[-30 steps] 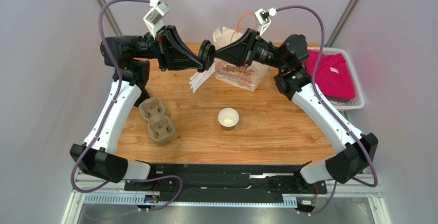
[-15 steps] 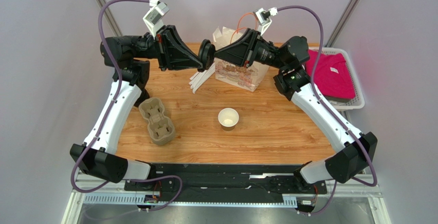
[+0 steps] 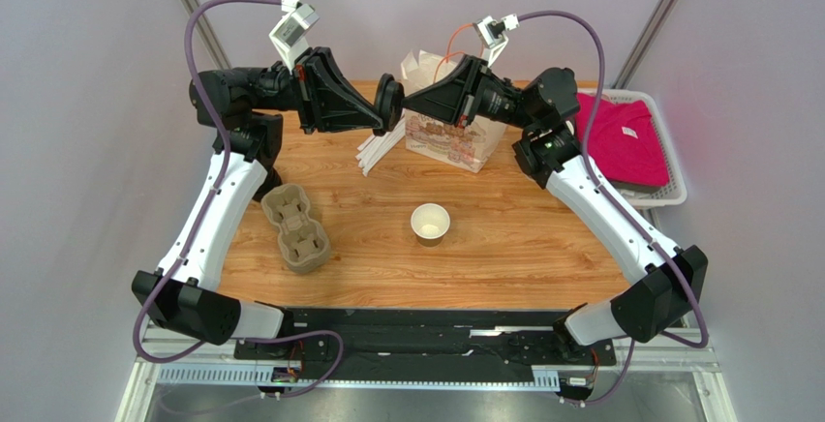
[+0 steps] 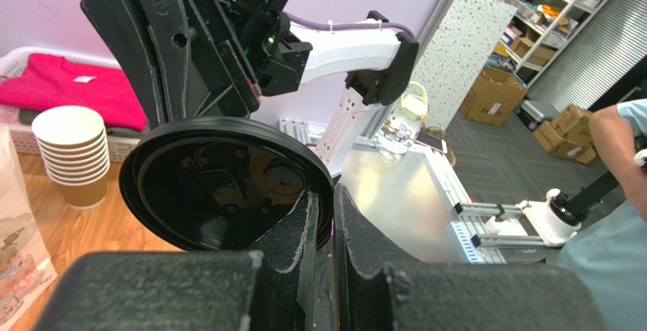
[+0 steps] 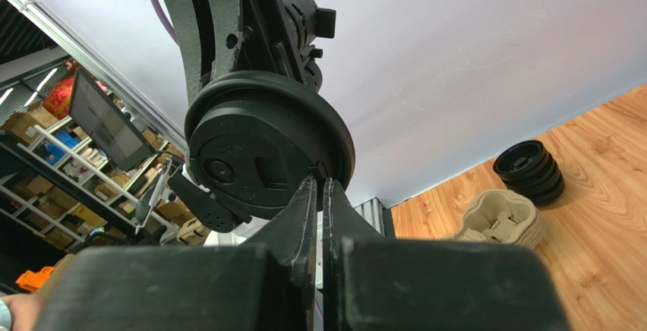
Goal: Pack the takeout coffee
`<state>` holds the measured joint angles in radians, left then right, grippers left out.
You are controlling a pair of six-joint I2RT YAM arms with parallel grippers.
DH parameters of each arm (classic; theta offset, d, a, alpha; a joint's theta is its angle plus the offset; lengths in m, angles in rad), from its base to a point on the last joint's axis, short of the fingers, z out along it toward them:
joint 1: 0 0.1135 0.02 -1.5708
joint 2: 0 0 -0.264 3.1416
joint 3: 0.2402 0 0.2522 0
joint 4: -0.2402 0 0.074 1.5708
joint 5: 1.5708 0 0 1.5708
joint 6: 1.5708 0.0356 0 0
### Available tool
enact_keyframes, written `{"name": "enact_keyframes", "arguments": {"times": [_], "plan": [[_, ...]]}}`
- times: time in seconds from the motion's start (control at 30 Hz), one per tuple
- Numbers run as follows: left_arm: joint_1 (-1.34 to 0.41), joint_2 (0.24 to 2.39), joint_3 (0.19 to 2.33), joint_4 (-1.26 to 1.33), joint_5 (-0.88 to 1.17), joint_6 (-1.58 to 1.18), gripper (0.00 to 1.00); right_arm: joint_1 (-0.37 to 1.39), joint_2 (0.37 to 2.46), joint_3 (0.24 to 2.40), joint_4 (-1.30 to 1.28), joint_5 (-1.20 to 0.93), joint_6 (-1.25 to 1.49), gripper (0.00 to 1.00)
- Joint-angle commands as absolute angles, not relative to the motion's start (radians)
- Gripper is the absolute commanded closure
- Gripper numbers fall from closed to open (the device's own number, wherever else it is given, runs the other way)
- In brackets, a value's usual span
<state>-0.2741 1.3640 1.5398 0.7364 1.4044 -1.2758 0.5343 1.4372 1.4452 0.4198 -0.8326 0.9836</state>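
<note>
Coffee cup (image 3: pixel 430 223) stands upright on the wooden surface (image 3: pixel 523 248), in front of the paper bag (image 3: pixel 455 139) on the side toward the arm bases, and well apart from it. From above, its white inside shows through the open mouth.

Its black lid (image 3: pixel 391 101) is up in the air just left of the bag's top, held on edge between the two arms. The left tool (image 4: pixel 323 217) is clamped on the lid's rim, its fingers (image 4: pixel 292 228) close together with only the thin edge between them. The right tool (image 5: pixel 319 194) reaches in from the bag's side and meets the same lid from the opposite face. Its fingers (image 5: pixel 304 209) are pressed nearly together on the lower rim, so both tools pinch the lid at once.

A grey-brown pulp tray (image 3: pixel 295 228) lies to the left of the bag and nearer the arm bases, well apart from it. A stack of black lids (image 5: pixel 529 170) sits on that same side of the bag, just beside the tray. A stack of brown paper cups (image 4: pixel 68 152) stands just beside the bag. White strips (image 3: pixel 376 151) lie fanned against the bag's left side. A white basket (image 3: pixel 668 165) holding pink cloth sits to the right of the bag.
</note>
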Motion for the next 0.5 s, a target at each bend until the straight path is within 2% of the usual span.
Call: {"name": "enact_keyframes", "arguments": {"times": [0.0,0.1,0.13,0.2,0.33,0.37,0.47], "plan": [[-0.282,1.315,1.522,0.747,1.396,-1.252,0.96,0.535,1.419,1.485,0.434,-0.833,0.983,1.00],[-0.282,1.304,1.497,0.704,1.396,-1.226,0.81,0.535,1.402,1.479,0.397,-0.831,0.959,1.00],[-0.282,1.299,1.491,0.687,1.396,-1.214,0.67,0.532,1.399,1.479,0.368,-0.830,0.951,1.00],[-0.281,1.289,1.474,0.646,1.399,-1.181,0.59,0.523,1.391,1.474,0.347,-0.830,0.946,1.00],[-0.269,1.272,1.451,0.537,1.396,-1.103,0.16,0.500,1.385,1.476,0.281,-0.830,0.937,1.00],[-0.262,1.269,1.436,0.505,1.396,-1.092,0.10,0.488,1.381,1.477,0.269,-0.828,0.933,1.00],[-0.192,1.247,1.382,0.430,1.379,-1.051,0.07,0.465,1.367,1.486,0.172,-0.838,0.872,1.00]]}}
